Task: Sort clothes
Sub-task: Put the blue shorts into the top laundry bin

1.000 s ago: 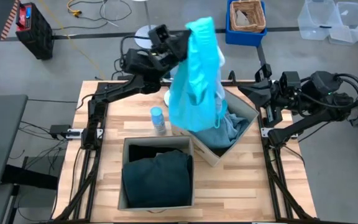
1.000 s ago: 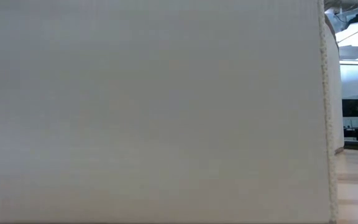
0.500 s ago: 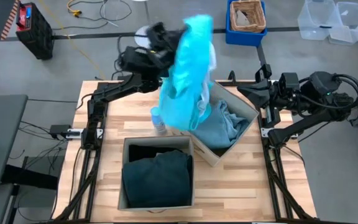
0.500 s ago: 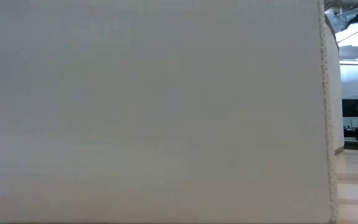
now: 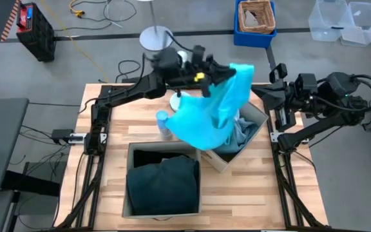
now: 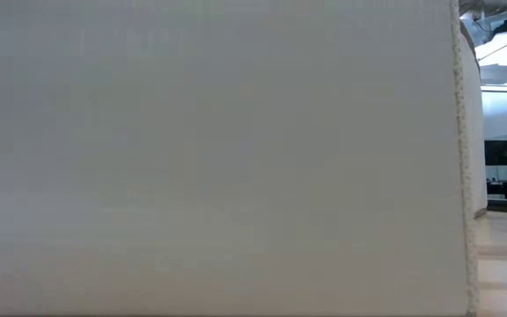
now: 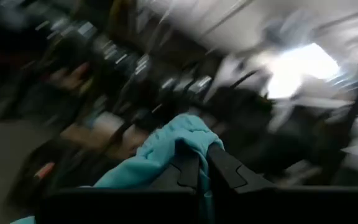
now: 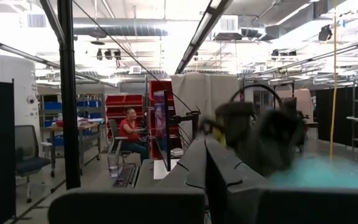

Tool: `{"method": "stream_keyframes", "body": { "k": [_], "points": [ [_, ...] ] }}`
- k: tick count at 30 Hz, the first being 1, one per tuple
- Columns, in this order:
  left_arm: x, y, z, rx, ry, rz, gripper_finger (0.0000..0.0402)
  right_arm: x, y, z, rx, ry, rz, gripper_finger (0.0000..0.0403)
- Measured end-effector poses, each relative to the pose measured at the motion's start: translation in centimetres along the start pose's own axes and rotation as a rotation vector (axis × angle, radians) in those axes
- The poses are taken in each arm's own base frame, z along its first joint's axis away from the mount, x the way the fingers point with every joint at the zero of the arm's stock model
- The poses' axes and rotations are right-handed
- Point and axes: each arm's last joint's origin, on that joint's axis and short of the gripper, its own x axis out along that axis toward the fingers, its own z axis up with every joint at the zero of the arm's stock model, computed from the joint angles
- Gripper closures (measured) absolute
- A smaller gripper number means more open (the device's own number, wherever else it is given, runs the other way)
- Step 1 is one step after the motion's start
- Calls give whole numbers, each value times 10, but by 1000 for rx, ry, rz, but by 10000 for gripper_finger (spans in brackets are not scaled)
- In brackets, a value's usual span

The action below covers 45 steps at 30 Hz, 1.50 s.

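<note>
My left gripper (image 5: 223,72) is high over the table's far middle, shut on the bright turquoise garment (image 5: 211,113). The garment hangs over the angled beige box (image 5: 257,116), in which the pale blue garment (image 5: 240,134) lies. The dark green garment (image 5: 163,185) fills the near beige box (image 5: 129,187), and a black one (image 5: 156,156) lies at that box's far end. My right gripper (image 5: 263,95) waits shut and empty at the table's far right edge; it also shows in the right wrist view (image 8: 207,168). My left gripper pinches a bunched fold at the turquoise garment's upper end (image 7: 182,134) between its two fingers. The fingers (image 7: 229,171) reach about level toward the table's right. The garment hangs slack below them, lifted off the table. Whether its lower edge touches the pale blue garment I cannot tell.
A small bottle with a blue cap (image 5: 163,122) stands on the table left of the angled box, with a white object (image 5: 176,102) beyond it. The near box's beige wall (image 6: 218,158) fills the low view. A person sits in the room beyond (image 8: 129,127).
My left gripper has swung toward the table's right edge and turned, carrying the turquoise garment. The garment hung long and narrow over the far middle; now it trails spread out below the gripper, above the angled box. My right arm has kept still.
</note>
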Motion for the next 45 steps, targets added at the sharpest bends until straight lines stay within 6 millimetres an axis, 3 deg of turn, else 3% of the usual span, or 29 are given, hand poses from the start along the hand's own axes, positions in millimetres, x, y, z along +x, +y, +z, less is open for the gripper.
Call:
{"method": "stream_keyframes", "body": {
  "k": [8,12,21,30,39,45],
  "points": [
    [-5,25,-43,-16,333,315,401,-2,-1,1,-14,-3,0,388],
    [-6,40,-78,-84,505,423,401,-2,-1,1,-18,1,-1,388],
    [-10,61,-154,-92,830,588,401,-2,-1,-1,-19,15,0,388],
    [-22,72,-214,-125,1091,707,394,-2,-1,-1,-22,22,1,388],
    [-24,71,-235,-108,1158,702,381,-1,-2,-3,-22,36,-11,388],
    [-15,62,-218,-99,1089,603,310,-1,-2,-4,-19,43,-11,388]
  ]
}}
